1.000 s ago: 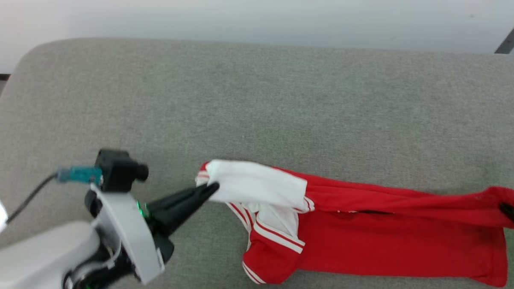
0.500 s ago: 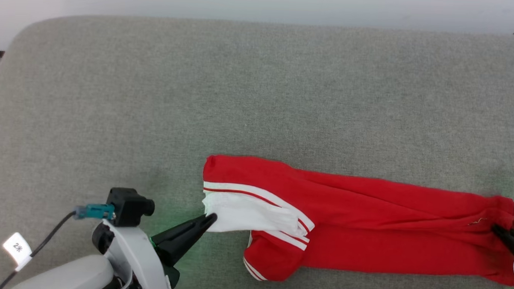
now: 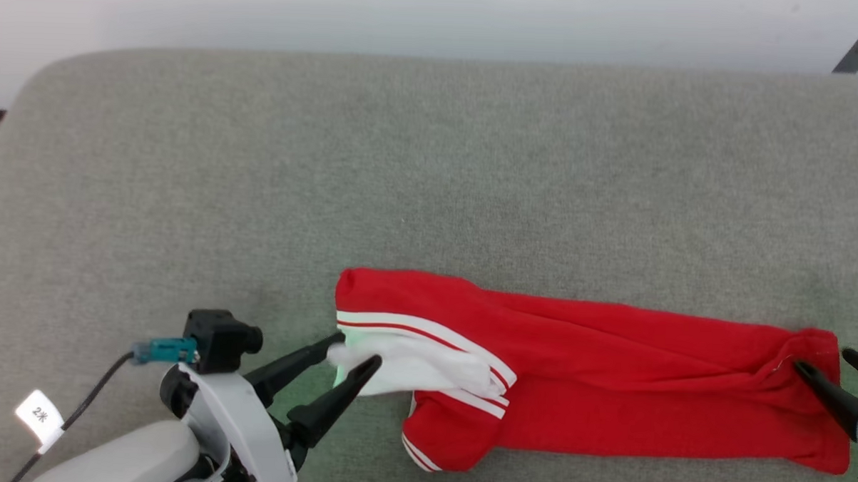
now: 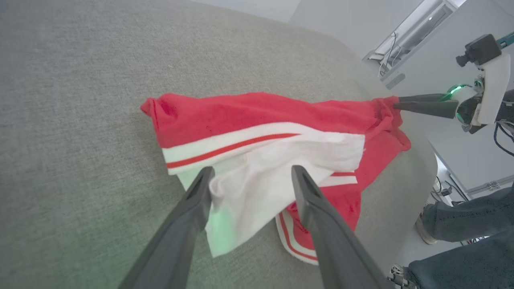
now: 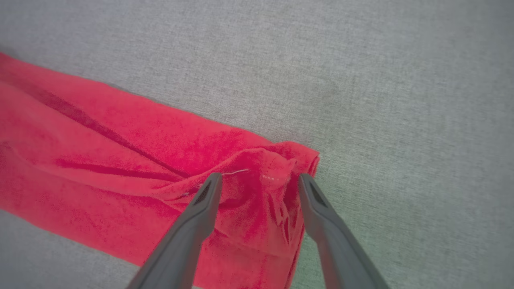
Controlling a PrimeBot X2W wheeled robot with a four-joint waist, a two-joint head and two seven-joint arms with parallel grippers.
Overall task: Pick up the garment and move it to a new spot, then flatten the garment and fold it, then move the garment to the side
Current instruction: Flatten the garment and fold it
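Pincers stand released: left pincer (image 3: 357, 348) astride the white sleeve (image 3: 424, 366), right pincer (image 3: 823, 359) astride the hem (image 3: 826, 426). Garment (image 3: 609, 390) lies folded lengthwise near the front of the grey desk (image 3: 403, 161). Judged light, limp, unbreakable; best taken at corners. Half a second ago both pincers were clenched on it.

There is one shirt (image 3: 609, 390), with one white sleeve (image 3: 410, 365) showing, on one grey surface (image 3: 432, 162). There are two grippers, the left gripper (image 3: 358, 348) and the right gripper (image 3: 823, 360), each with two dark fingers, four in all. There are two small black cameras: the left wrist camera (image 3: 220, 339) and the right wrist camera (image 4: 480, 50). One cable (image 3: 91, 400) carries one white tag (image 3: 37, 416). Two legs (image 4: 470, 218) in jeans and one shoe (image 4: 425, 229) stand beside the surface.
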